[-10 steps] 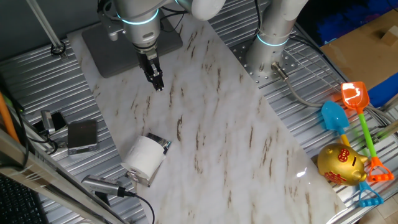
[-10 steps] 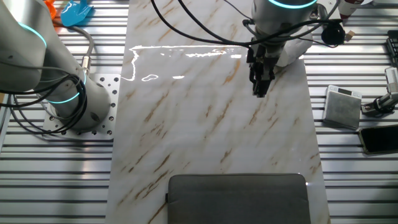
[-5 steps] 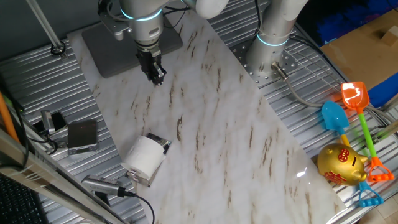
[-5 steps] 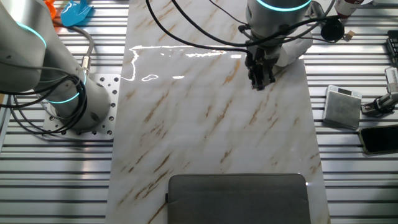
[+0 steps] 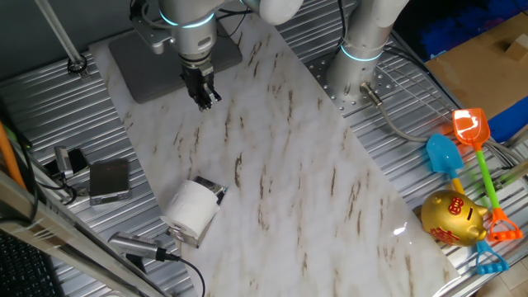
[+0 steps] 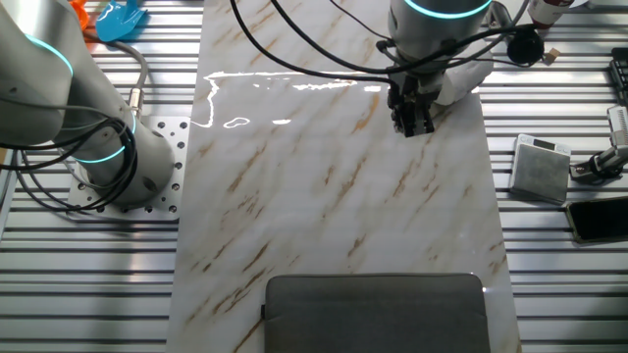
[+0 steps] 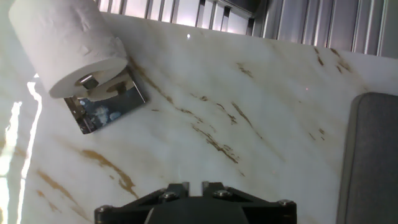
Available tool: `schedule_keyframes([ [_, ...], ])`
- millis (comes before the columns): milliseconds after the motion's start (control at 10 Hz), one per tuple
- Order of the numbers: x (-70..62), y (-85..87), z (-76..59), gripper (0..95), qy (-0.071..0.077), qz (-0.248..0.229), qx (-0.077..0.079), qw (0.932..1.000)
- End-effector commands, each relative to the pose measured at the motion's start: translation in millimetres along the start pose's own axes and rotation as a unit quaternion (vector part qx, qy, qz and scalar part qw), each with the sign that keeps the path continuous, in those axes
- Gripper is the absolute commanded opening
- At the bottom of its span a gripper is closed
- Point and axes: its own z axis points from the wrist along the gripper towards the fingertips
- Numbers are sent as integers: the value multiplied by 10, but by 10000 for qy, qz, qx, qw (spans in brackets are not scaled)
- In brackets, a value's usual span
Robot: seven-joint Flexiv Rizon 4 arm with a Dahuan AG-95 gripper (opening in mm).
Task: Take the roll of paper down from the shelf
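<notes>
Gripper [image 5: 204,98], fingers closed together w/ nothing held, still hovers near the grey mat [image 5: 132,62] at the far edge. Toilet roll [image 5: 190,208] still on its bracket shelf [image 5: 213,190] near the front-left corner, well apart, so the approach hasn't begun.

A marble-patterned slab [image 5: 272,173] runs across a ribbed metal table [image 5: 396,148] — bright glare streaks its top in the other fixed view — cardboard [image 5: 478,58] upper right.

A golden piggy bank [image 5: 452,219] lies beside bright toy shovels [image 5: 470,132], and a grey mat [image 6: 377,312] covers the marble slab's [image 5: 289,165] end.
</notes>
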Motion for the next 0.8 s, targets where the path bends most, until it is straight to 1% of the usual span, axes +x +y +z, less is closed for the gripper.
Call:
schedule_keyframes([
  [100,1,1,-1,0,1,1,0,10000],
  [800,4,2,-3,0,22,-88,8,10000],
])
